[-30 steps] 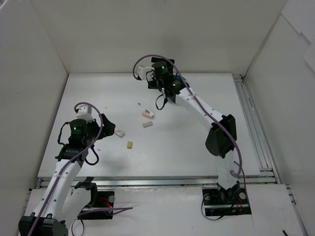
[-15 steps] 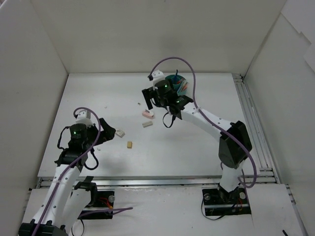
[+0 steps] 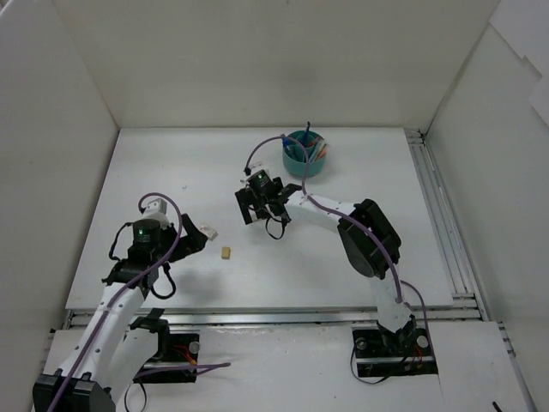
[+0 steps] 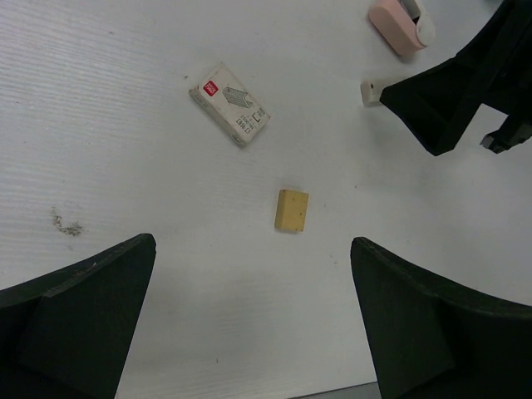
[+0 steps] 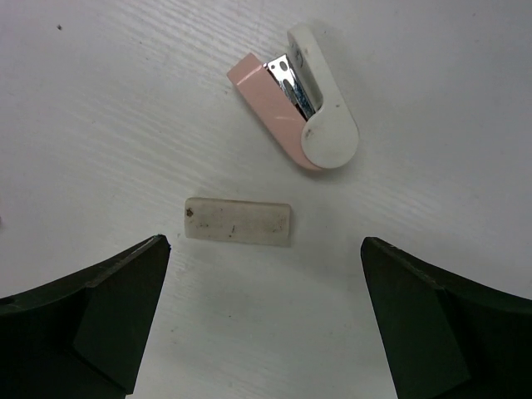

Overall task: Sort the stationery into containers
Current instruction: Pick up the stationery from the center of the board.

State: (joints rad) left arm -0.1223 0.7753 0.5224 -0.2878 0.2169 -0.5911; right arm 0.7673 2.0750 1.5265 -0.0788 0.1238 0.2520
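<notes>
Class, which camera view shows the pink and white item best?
The right wrist view: the pink and white item lies whole and sharp, metal insert visible. The left wrist view cuts it off at the top edge. In the top external view the right gripper covers it.

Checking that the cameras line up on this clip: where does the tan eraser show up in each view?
Top external: the tan eraser lies left of centre, towards the near edge.
Left wrist: it sits near mid-frame, above the gap between the two dark fingers.
Right wrist: not in it.
Shared landmark: the white printed box, just up-left of the eraser in both views that show it.
</notes>
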